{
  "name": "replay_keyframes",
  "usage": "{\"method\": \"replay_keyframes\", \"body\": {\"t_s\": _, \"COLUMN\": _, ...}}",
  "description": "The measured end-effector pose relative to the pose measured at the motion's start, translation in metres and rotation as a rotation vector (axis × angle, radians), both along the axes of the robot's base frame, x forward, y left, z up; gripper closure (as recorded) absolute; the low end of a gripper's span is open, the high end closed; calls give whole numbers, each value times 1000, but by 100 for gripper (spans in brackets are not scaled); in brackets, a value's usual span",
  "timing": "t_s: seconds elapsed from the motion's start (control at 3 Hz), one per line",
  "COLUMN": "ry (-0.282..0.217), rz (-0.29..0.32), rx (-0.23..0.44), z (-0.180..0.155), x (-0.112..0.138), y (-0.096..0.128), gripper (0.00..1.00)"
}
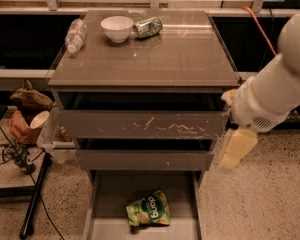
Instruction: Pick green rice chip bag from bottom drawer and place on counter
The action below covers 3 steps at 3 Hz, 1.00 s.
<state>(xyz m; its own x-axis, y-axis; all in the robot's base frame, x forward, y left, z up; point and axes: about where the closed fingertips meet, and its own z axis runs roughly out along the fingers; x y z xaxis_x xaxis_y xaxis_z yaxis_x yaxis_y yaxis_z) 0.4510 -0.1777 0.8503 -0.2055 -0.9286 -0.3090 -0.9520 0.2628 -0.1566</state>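
The green rice chip bag point(149, 209) lies flat on the floor of the open bottom drawer point(110, 194), near its middle, with the white "dang" logo up. The counter point(155, 54) is the glossy top of the drawer cabinet. My gripper point(237, 148) hangs at the end of the white arm by the cabinet's right front corner. It is level with the two upper drawers, above and to the right of the bag, and well apart from it. Nothing shows in it.
On the counter's back stand a white bowl point(116, 28), a green-and-silver can point(149, 27) on its side and a plastic bottle point(75, 35) at the left edge. The two upper drawers stand slightly open. Bags, a cup and cables point(25, 124) crowd the floor at left.
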Motion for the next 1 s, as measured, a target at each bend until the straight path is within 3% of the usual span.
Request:
{"method": "replay_keyframes", "body": {"t_s": 0.33, "ry": 43, "rz": 32, "rx": 50, "z": -90, "x": 1, "y": 21, "gripper": 0}}
{"method": "replay_keyframes", "body": {"t_s": 0.67, "ry": -14, "rz": 15, "rx": 67, "z": -94, "x": 17, "y": 26, "gripper": 0}}
{"method": "replay_keyframes", "body": {"t_s": 1.0, "ry": -14, "rz": 15, "rx": 67, "z": -94, "x": 16, "y": 26, "gripper": 0}}
